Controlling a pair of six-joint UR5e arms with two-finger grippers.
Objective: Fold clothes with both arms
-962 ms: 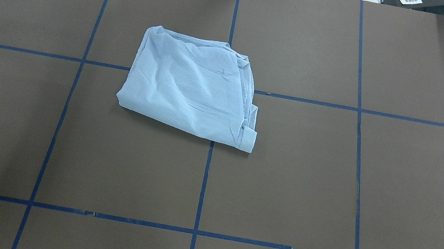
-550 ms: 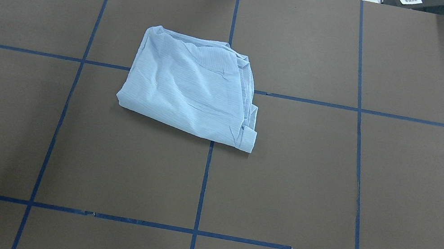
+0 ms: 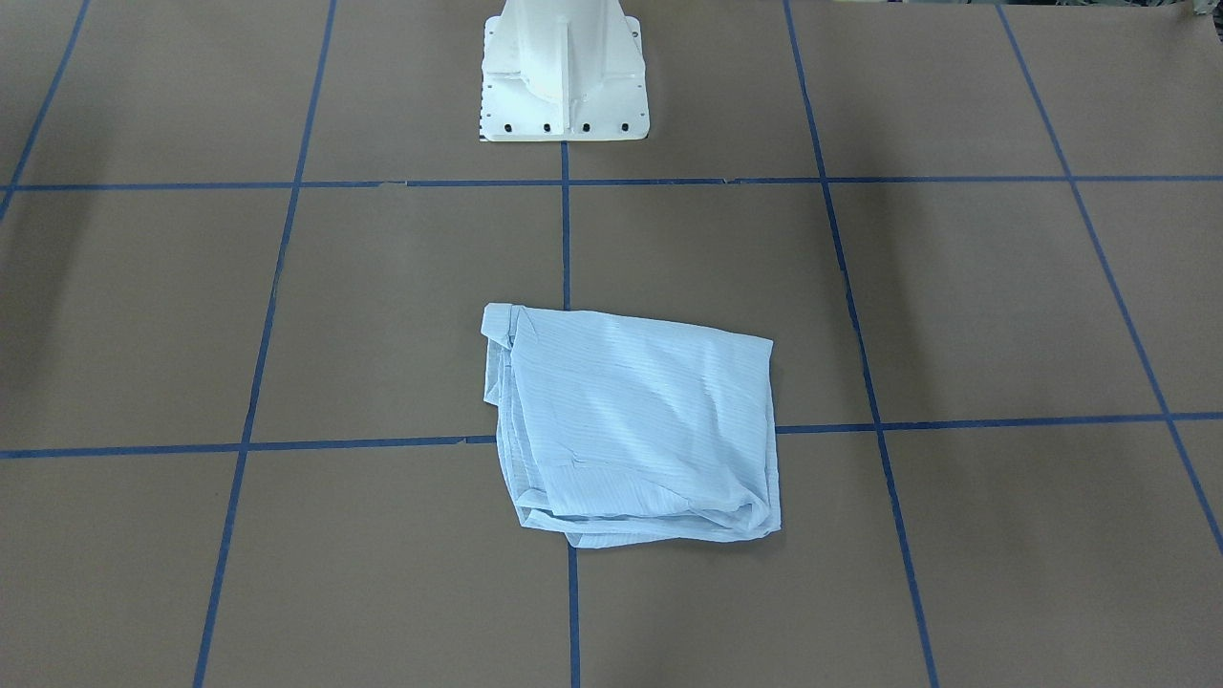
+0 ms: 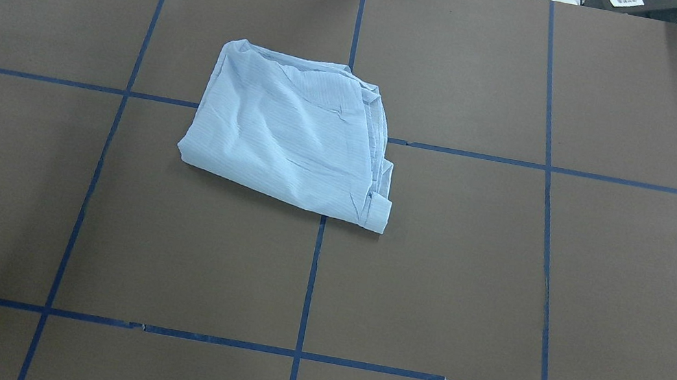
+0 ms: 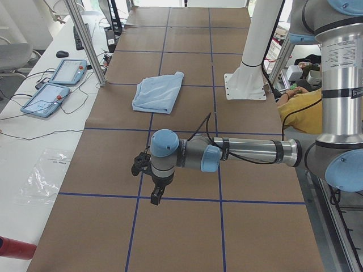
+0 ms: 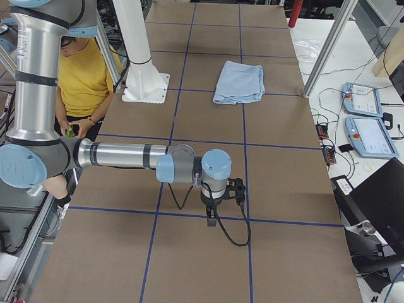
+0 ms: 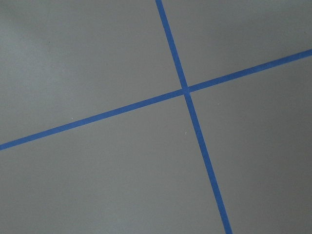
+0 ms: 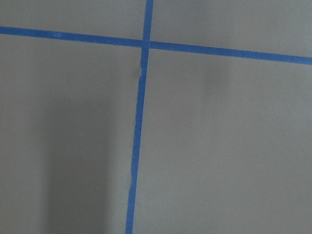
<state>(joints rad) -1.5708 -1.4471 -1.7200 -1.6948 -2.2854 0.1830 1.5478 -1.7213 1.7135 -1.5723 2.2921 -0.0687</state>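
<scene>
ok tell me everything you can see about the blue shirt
The shirt is thin, light-blue cloth with faint pinstripes, folded into a rough, skewed rectangle, wrinkled on top. Stacked layer edges show along its side toward the robot's right, with a hemmed corner poking out nearest the robot. It lies flat on the brown table, covering a crossing of blue tape lines, mostly on the robot's left of the centre line. Only the table touches it.

No change shows in the overhead view. The folded thin light-blue pinstriped shirt (image 4: 291,140) keeps its outline, left of centre.
</scene>
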